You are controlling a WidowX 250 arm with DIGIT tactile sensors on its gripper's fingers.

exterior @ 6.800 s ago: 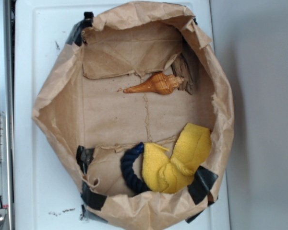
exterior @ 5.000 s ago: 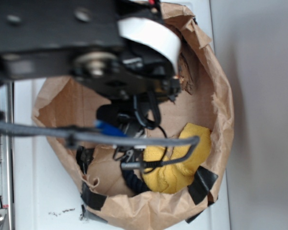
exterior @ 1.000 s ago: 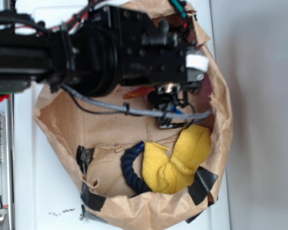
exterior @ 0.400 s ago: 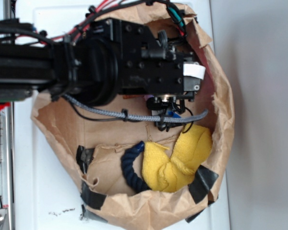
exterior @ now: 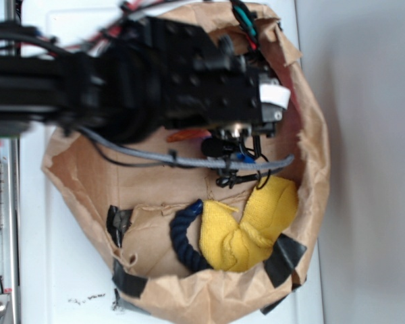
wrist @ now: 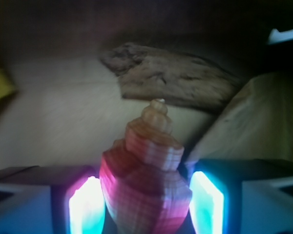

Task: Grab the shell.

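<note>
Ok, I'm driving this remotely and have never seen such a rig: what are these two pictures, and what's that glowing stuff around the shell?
The big black machine is the robot arm. The exterior view looks straight down on it from above, into a brown paper bag lying open on a white surface. In the bag lie a yellow cloth and a dark blue rope; only a sliver of the orange shell shows beneath the arm.

The wrist view comes from a camera on the arm itself, looking out between the fingers of its hand. The glowing cyan pads are those fingers. The shell sits between them, pads close against its fat end, spire pointing away toward a piece of bark-like wood. It looks gripped.
</note>
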